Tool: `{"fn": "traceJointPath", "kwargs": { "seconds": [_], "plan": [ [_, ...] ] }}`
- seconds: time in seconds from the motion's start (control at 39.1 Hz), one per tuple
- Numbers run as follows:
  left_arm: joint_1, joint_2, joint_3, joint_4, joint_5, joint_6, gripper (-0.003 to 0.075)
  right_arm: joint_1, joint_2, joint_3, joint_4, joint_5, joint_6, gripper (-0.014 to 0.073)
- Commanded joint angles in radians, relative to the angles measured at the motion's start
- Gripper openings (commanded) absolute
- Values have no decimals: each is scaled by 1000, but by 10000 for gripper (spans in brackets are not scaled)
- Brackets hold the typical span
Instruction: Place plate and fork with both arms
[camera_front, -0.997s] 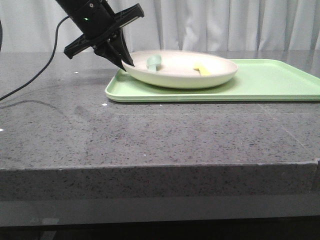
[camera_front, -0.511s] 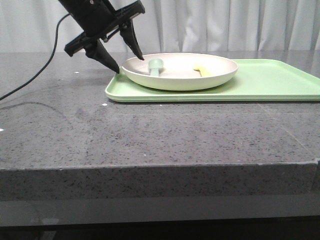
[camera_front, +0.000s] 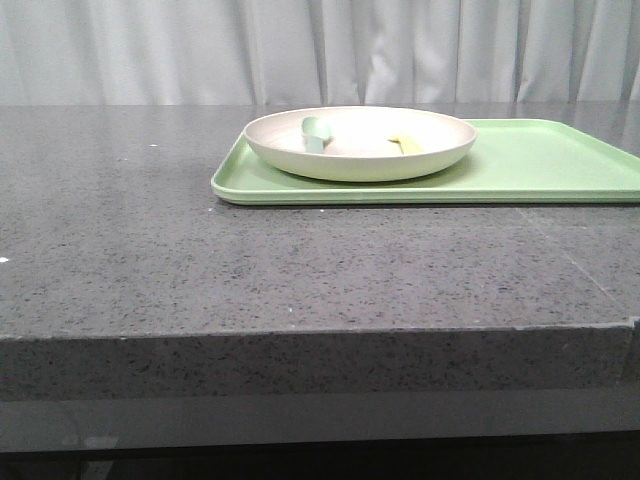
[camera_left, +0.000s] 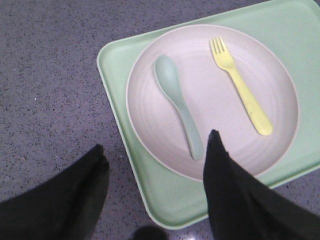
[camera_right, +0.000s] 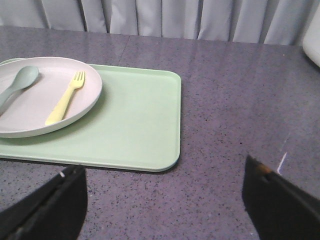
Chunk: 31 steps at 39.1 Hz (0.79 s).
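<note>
The cream plate (camera_front: 360, 150) rests on the left part of the light-green tray (camera_front: 540, 170). It also shows in the left wrist view (camera_left: 210, 60) and the right wrist view (camera_right: 30, 112). The pale-yellow fork (camera_left: 242, 95) lies flat in the plate, also seen in the right wrist view (camera_right: 65, 98). A pale-green spoon (camera_left: 177, 102) lies beside it. My left gripper (camera_left: 155, 150) is open and empty, above the tray's near left corner. My right gripper (camera_right: 165, 170) is open and empty over bare table, right of the tray. Neither gripper shows in the front view.
The tray's right half (camera_right: 140, 115) holds nothing. The grey speckled table (camera_front: 300, 270) stretches around the tray, with its front edge low in the front view. White curtains (camera_front: 400, 50) hang behind the table.
My left gripper let go of the plate's left rim, opened, and rose out of the front view. The plate settled flat on the tray.
</note>
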Motion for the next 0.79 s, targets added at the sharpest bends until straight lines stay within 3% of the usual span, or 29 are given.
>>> {"fn": "traceJointPath", "kwargs": {
  "seconds": [0.0, 0.38, 0.56, 0.77],
  "plan": [
    [-2, -139, 96, 32, -107, 0, 412, 1, 13, -35, -1, -80, -5, 645],
    [13, -483, 578, 61, -176, 0, 412, 1, 13, -35, -1, -82, -5, 645],
    [79, -615, 728, 45, -191, 6, 412, 1, 13, -37, 38, -75, -5, 645],
    [162, -754, 821, -178, -182, 291, 412, 1, 66, -139, 85, 115, -5, 645]
  ]
}}
